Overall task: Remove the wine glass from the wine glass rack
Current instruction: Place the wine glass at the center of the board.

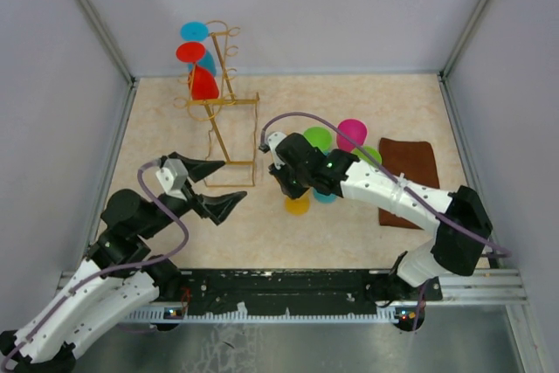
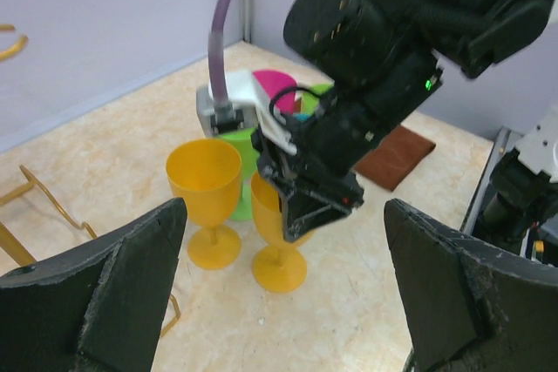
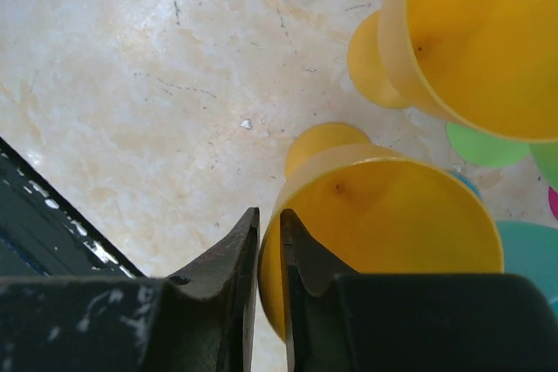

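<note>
Shows a two-arm bench cell from above and from both wrists. Wine glass rack (image 1: 223,102): golden wire stand, upright at the far left of the bench (image 1: 157,120), with a red wine glass (image 1: 203,83) and a blue wine glass (image 1: 194,31) hanging foot-up from its upper arms. Yellow wine glass (image 3: 392,215): off the rack, upright with its foot on the bench, to the right of the rack's wire base and well apart from the hooks. Right hand (image 3: 269,228): set down from above onto this glass, one finger outside the bowl and the other inside, the rim wall in the narrow slot between them; clenched on the wall or merely flanking it, not determinable. Second yellow wine glass (image 3: 471,32): upright just beside the first, hidden beneath the right arm in the overhead view. Green wine glass (image 1: 318,138) and magenta wine glass (image 1: 352,133): grouped just behind the right arm, toward the far side of the bench. Brown cloth (image 1: 409,176): flat on the bench at far right. Left hand (image 1: 234,179): released, fingers spread wide and holding nothing, hovering well above the bench near the foot of the rack and facing the right hand and the two yellow glasses.
</note>
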Controlling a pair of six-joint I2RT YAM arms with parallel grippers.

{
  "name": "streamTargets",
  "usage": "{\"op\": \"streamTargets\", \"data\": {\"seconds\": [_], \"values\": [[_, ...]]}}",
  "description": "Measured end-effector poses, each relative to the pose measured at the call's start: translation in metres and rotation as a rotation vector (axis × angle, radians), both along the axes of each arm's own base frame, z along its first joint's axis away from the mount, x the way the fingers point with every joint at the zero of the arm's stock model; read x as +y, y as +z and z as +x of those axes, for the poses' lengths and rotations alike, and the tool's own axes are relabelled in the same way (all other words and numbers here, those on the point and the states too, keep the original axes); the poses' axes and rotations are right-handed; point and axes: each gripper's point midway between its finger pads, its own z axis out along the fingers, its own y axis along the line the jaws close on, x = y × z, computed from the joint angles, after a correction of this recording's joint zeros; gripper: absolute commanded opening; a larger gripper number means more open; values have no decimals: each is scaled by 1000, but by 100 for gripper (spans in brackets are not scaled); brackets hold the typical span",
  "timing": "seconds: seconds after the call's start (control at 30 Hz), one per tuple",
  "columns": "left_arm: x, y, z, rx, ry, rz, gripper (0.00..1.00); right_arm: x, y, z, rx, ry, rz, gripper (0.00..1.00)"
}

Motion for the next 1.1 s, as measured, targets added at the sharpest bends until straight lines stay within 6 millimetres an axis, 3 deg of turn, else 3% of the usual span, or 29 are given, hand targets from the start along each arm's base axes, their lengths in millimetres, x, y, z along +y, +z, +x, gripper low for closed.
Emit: {"op": "streamTargets", "data": {"seconds": [0.13,0.27,0.47,0.73,0.9,1.0,1.1], "values": [[7,23,-1,-11,29,-30,100,-6,-11,0,19,-11,-52,19],[16,43,0,-16,68,-53,100,-7,-11,1,14,-15,-55,24],[20,49,2,-5,93,-55,100,-7,-1,2,-10,-20,-33,30],[19,44,13,65,137,-31,100,-4,45,-1,-95,-9,122,32],[15,49,18,112,144,-15,100,-3,74,-9,-126,0,241,41],[13,54,21,127,144,-7,100,-6,96,-18,-164,3,344,61],[11,57,23,138,146,1,100,-16,117,-24,-223,-12,449,74]]}}
